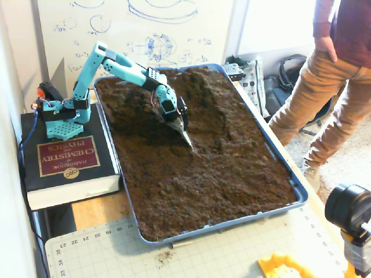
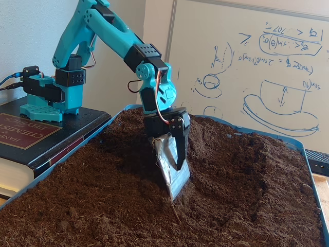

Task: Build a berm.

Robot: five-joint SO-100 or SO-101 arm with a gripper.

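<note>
A blue tray point(image 1: 131, 214) holds dark brown crumbly soil. The berm point(image 1: 213, 103) is a raised ridge running from the back of the tray toward its middle right; in the low fixed view the berm point(image 2: 247, 149) rises to the right of the arm. My teal arm reaches out from the left. The gripper point(image 1: 185, 136) point(image 2: 176, 181) points down with its silver foil-covered blade tip in the soil, just left of the ridge's foot. Its black finger lies flat against the blade, so the gripper is shut with nothing held.
The arm's base stands on a thick chemistry handbook point(image 1: 65, 157) left of the tray. A person point(image 1: 333, 81) stands at the right. A green cutting mat point(image 1: 191, 258), a yellow part point(image 1: 284, 267) and a black camera point(image 1: 348, 209) lie in front. A whiteboard point(image 2: 247, 67) stands behind.
</note>
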